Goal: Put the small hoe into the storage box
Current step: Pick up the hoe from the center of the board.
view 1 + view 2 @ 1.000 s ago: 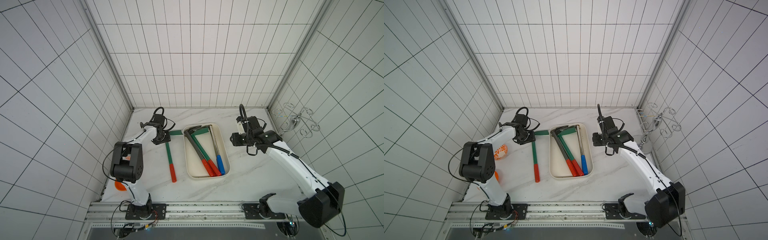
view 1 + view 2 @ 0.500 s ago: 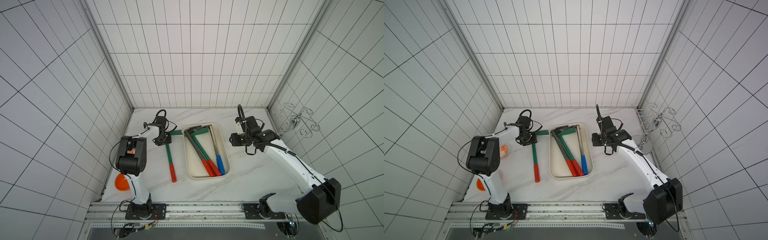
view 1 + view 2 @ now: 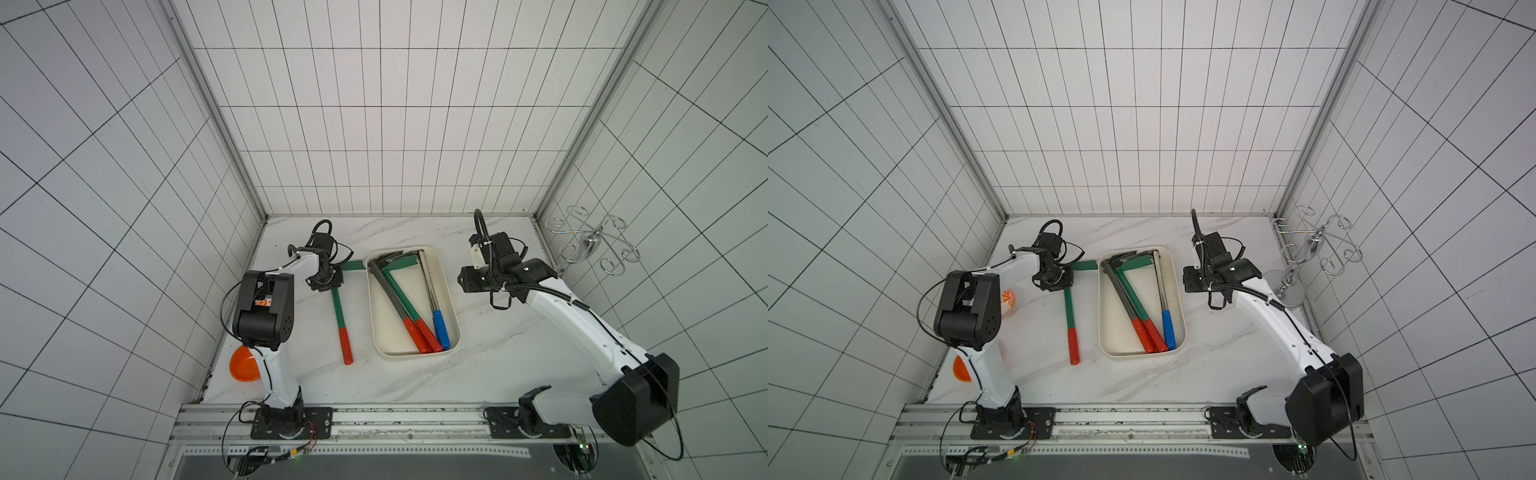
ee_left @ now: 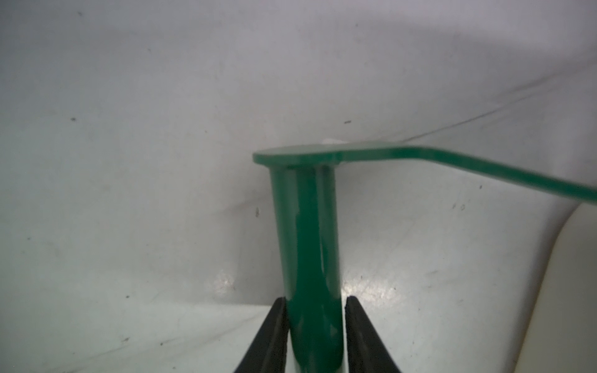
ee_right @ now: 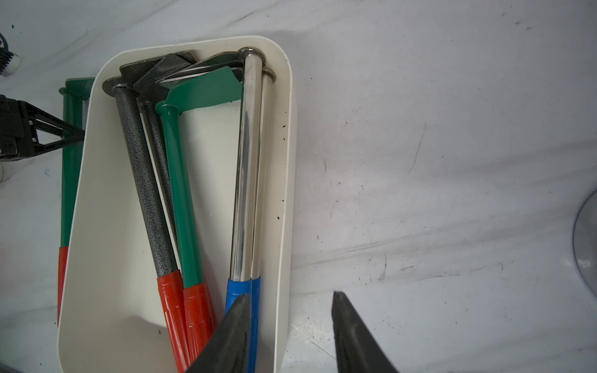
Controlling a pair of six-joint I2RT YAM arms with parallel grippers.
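The small hoe [image 3: 337, 307] [image 3: 1068, 309], with a green shaft, green blade and red grip, lies on the marble table just left of the storage box [image 3: 399, 354] [image 3: 1133, 354]. My left gripper [image 3: 330, 282] [image 3: 1061, 283] is low over its shaft near the blade. In the left wrist view the black fingers [image 4: 277, 323] press both sides of the green shaft [image 4: 305, 232], so the gripper [image 4: 315, 298] is shut on it. My right gripper [image 3: 467, 280] [image 5: 290, 295] hangs open over the box's right rim [image 5: 287, 161], holding nothing.
Several hoes with red and blue grips [image 3: 411, 299] lie in the box. An orange bowl [image 3: 243, 368] sits at the front left by the left arm's base. A patterned plate [image 3: 1008, 301] leans near the left wall, and a metal cup rack [image 3: 590, 245] stands at the right.
The left gripper's jaws have closed onto the hoe's shaft, and the left arm's elbow has swung forward. The right arm has barely moved.
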